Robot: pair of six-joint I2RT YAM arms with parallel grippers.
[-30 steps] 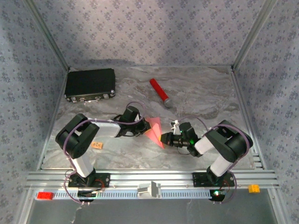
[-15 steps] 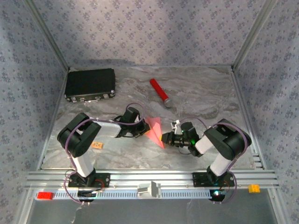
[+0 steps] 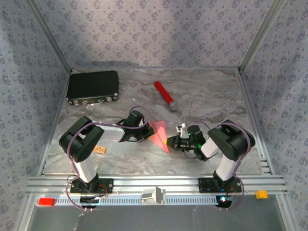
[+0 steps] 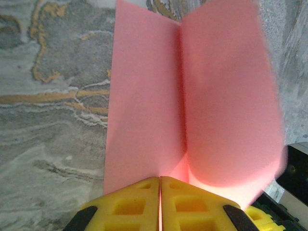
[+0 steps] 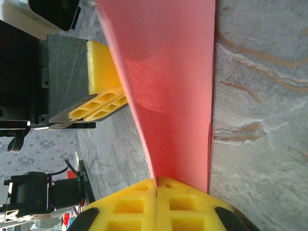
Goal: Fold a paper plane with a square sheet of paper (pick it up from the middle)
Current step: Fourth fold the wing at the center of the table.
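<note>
So left hand (image 4: 160, 180) and right hand (image 5: 156, 182) both clamp the square sheet of paper (image 4: 192, 96) between them, crease running diagonally from far left to near right.

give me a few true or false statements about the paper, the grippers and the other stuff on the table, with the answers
1. The left gripper and the right gripper are both shut on the pink paper. True.
2. The pink paper lies flat and uncreased on the table. False: it is held between the two grippers, with a crease along it.
3. The black case sits at the table's far left corner. True.
4. The red cylinder rests on the black case. False: it lies on the table, apart from the case, to its right.
5. The small tan block lies beside the right arm. False: it lies by the left arm.
</note>
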